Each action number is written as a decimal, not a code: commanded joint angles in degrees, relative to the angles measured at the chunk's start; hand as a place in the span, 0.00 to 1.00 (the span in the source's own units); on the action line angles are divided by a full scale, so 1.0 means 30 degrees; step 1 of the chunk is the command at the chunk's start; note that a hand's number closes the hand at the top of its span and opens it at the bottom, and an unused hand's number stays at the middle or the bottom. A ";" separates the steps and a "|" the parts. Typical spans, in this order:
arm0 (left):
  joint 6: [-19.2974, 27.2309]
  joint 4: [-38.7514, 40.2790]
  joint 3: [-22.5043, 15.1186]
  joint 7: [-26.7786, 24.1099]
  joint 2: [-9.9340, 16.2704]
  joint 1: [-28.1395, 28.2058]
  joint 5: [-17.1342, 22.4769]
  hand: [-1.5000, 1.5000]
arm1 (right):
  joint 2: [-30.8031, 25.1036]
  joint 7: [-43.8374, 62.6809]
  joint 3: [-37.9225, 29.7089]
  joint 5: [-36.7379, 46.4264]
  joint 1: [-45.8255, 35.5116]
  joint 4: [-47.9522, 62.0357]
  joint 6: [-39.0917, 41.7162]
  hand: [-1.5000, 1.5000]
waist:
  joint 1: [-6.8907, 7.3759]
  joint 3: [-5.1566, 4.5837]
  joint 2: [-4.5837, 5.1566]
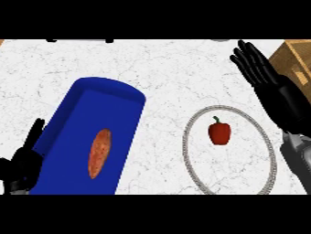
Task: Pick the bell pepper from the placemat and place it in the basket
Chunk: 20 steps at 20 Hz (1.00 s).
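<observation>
Red bell pepper [219,132] lies unheld on the ring-edged placemat [274,151]; right hand [263,68], fingers straight and empty beyond the placemat, should reach for it.

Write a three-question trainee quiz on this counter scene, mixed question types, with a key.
1. True or false: the red bell pepper lies inside the grey ring-edged placemat.
2. What lies on the blue tray? A) sweet potato B) banana C) spoon
3. Fill in: the right hand is ____, fingers straight, above the placemat and beside the wooden box.

Key: 1 true; 2 A, the sweet potato; 3 open. The left hand shows at the lower left.
</observation>
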 commanded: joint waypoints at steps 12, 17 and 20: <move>-0.0354 -0.0925 -0.0757 0.4540 0.2862 -0.5129 -0.1710 0.50 | 0.1328 -0.7552 0.3306 0.8819 -0.1032 0.4435 -0.0426 0.00 | 0.0588 0.0751 0.0042; 0.0173 -0.0573 -0.0943 0.5523 0.2088 -0.5727 -0.2216 0.50 | 0.4355 -0.1562 0.4394 1.0701 -0.1770 0.2427 -0.4025 0.00 | 0.0207 0.0704 -0.0136; -0.0837 -0.0927 -0.0100 0.4933 0.3031 -0.4536 -0.1672 0.50 | 0.3770 0.3816 0.4549 1.0940 -0.2536 0.0541 -0.3007 0.00 | 0.0279 0.0682 -0.0246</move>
